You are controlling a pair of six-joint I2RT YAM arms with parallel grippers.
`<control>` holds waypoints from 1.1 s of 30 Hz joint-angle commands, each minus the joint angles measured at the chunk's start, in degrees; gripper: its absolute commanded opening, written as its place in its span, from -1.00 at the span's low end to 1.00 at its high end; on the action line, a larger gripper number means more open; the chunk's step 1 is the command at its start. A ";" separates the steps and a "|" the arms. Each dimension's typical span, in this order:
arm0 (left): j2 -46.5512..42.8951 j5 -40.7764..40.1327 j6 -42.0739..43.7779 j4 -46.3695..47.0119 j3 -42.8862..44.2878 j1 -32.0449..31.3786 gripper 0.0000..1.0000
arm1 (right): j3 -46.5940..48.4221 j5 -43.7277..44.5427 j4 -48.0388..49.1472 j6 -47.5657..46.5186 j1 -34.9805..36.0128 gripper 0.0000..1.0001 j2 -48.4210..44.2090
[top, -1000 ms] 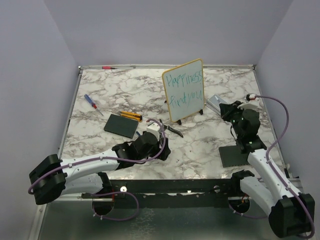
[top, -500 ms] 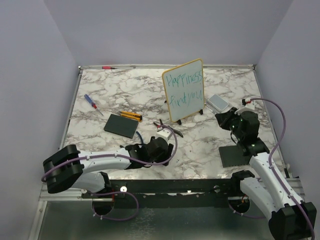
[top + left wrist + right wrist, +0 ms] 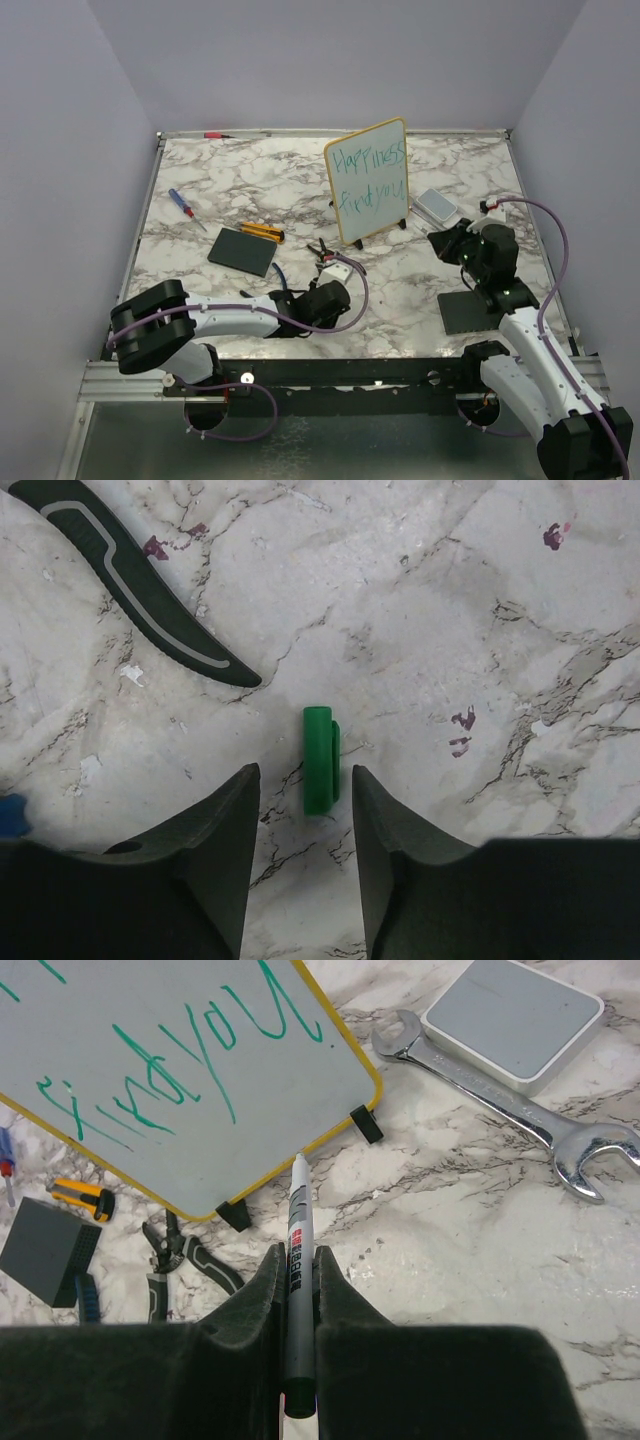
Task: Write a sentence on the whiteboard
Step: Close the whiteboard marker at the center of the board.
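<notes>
Small white rectangular whiteboard with thin yellow rim (image 3: 367, 182) upright at far centre of marble table (image 3: 200, 170), teal-green handwritten sentence (image 3: 370, 158) on its face, right gripper (image 3: 298, 1255) clenched on white marker pen (image 3: 299, 1200), left gripper (image 3: 302, 770) jaws apart astride small green plastic cap (image 3: 319, 750), clear of it.

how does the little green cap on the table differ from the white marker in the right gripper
The small green plastic cap lies loose on the marble table, between the open jaws of the left gripper without touching them. The slim white marker pen is clamped in the shut right gripper. The cap is short and plain green. The pen is long, with print on its barrel. Both are cylinders lined up with their gripper's reach.
</notes>
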 commanded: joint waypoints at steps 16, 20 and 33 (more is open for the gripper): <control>1.75 -1.33 4.29 -4.76 1.61 -1.58 -0.61 | 1.10 -3.27 -4.41 -3.36 -0.38 -0.99 1.11; 1.56 -0.23 6.84 -3.48 1.76 -1.58 -0.72 | 1.67 -8.12 -5.00 -4.54 -0.38 -0.99 1.59; -11.71 3.21 17.14 -10.01 8.66 7.72 -1.00 | 5.18 -30.75 -4.70 -3.45 -0.38 -0.99 5.14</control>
